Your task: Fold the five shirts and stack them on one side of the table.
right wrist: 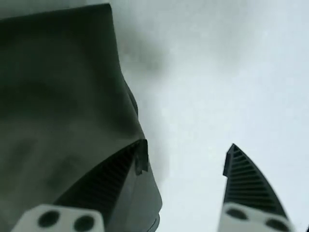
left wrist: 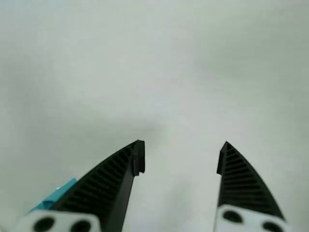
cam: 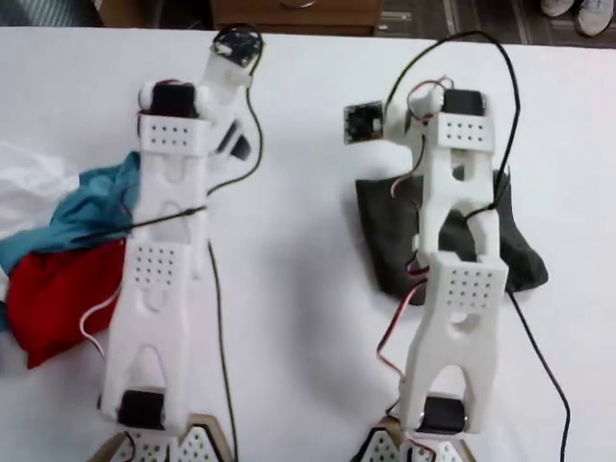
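Bare white tabletop lying open between arms. Folded dark grey shirt occupying surface beneath right arm. Crumpled heap of teal, red and white shirts crowding left edge beside left arm.

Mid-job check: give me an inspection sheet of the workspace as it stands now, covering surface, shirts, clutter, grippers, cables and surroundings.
Surface: white table.
Job's things: dark shirt looks folded and lies under the right arm; red shirt, teal shirt and white shirt are heaped unfolded beside the left arm.
Clutter: nothing seen.
Grippers: left gripper open over bare table; right gripper open at the dark shirt's edge.
Cables: left cable lies on the table by the left arm; right cable crosses the dark shirt; red wires hang along the right arm.
Surroundings: wooden furniture beyond the far edge.
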